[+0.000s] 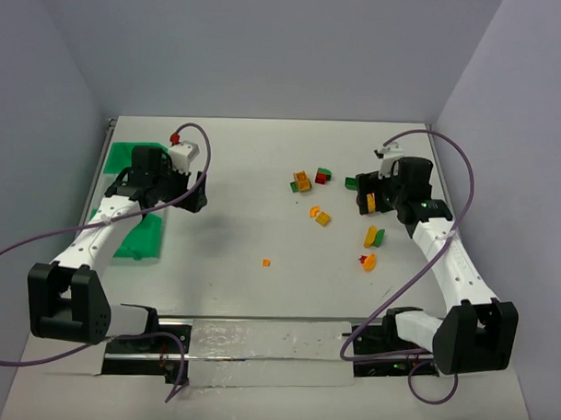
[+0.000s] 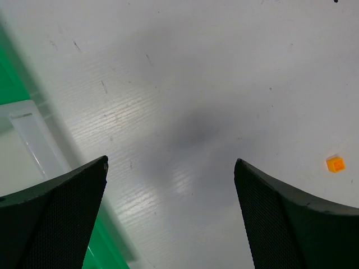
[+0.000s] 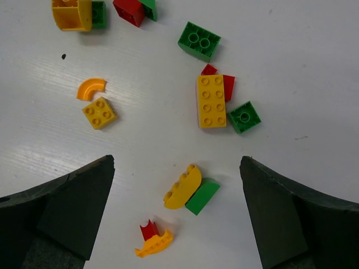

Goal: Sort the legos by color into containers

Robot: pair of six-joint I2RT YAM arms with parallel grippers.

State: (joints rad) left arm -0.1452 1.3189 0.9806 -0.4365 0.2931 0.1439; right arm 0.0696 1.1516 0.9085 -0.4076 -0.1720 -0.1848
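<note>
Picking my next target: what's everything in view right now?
yellow-orange legos: about seven, yellow-orange, six in the right-of-centre cluster, one tiny piece alone mid-table
green legos: five, green, same cluster
red legos: three, red, same cluster, against other bricks
containers: three joined, two green, one whitish between, left table edge
table: one, white, beneath all
cables: two, purple, one looping from each arm
left jaws: open, over bare table beside containers
right jaws: open, above the cluster

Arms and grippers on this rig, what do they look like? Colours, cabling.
The left arm and right arm have white links, black joint housings and black bases. A purple cable loops along each. The left gripper and right gripper are black, with broad wedge-shaped fingers, finely textured.
</note>
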